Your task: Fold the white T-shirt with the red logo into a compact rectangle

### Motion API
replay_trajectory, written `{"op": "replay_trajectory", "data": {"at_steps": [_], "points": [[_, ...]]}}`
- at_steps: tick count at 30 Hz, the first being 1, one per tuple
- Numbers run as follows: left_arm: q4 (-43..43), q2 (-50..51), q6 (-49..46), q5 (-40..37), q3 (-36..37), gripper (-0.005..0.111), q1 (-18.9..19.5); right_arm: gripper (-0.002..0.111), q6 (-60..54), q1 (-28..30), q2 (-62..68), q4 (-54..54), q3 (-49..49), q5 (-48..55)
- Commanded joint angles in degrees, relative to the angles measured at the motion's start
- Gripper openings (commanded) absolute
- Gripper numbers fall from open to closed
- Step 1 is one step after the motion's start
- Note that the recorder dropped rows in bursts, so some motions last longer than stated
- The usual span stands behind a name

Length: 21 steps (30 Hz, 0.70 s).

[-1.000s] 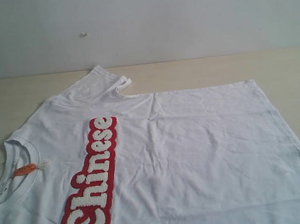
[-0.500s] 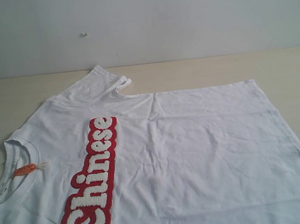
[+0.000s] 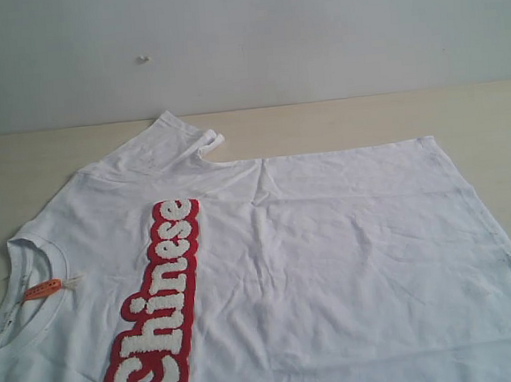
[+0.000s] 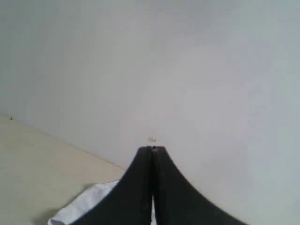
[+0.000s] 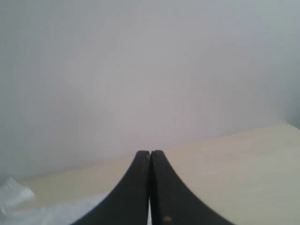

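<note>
White thin cotton, spread front-up on the pale wooden table. The white T-shirt fills the lower two thirds of the exterior frame, with its neck toward the left edge and its hem toward the right; its near side is cut off by the lower edge. The red logo, a raised fuzzy strip, runs from the lower left up toward the centre. The ribbed collar and its orange tag lie at the left. The far sleeve is bunched and partly doubled over at the upper left of the cloth.

Handling, as judged: the fabric is light and limp, with no stiffness of its own. It will probably drape and drag on the table rather than move as a sheet, so it should be pinched at an edge. The logo patch is likely thicker and may resist a crease across it. Suitable holds are the far shoulder near the sleeve and the far hem corner, one per arm.

Left end effector and right end effector: each has its fingers pressed together and clamped on nothing. Both are lifted off the cloth and face the wall; neither appears in the exterior frame.

Surroundings: table surface beyond the shirt, and a plain grey wall bearing a small speck. Nothing stands on or beside the garment. The only hindrances are the doubled sleeve and the shallow creases across the body, which would want smoothing.
</note>
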<state>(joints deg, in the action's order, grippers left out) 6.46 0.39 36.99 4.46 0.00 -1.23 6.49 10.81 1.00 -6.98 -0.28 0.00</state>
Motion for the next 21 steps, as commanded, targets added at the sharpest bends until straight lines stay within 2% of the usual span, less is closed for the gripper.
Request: {"op": "replay_trajectory", "data": {"at_steps": [1,4,10,13,15,21], "points": [[-0.4,-0.4,1.3,4.3,0.0,0.0,0.2,0.0,7.3,0.3,-0.3,-9.2,0.3,-6.9],[-0.4,-0.4,3.9,6.5,0.0,0.0,0.2,0.0,8.9,0.3,-0.3,-11.2,0.3,-7.5],[0.5,-0.4,11.0,5.9,0.0,0.0,0.1,0.0,14.6,0.2,-0.3,-11.2,0.3,-8.7],[4.4,-0.4,16.8,1.2,-2.8,0.0,-0.2,0.0,13.6,-0.4,-0.3,-9.2,-1.4,-7.8],[7.6,-0.4,17.9,-4.8,-6.7,0.0,-1.1,0.0,12.4,-0.9,-0.1,-5.7,-5.6,-4.3],[9.7,6.1,5.8,-17.3,-19.4,0.0,-6.6,0.0,4.0,-1.5,6.6,-3.3,-19.5,4.3]]}}
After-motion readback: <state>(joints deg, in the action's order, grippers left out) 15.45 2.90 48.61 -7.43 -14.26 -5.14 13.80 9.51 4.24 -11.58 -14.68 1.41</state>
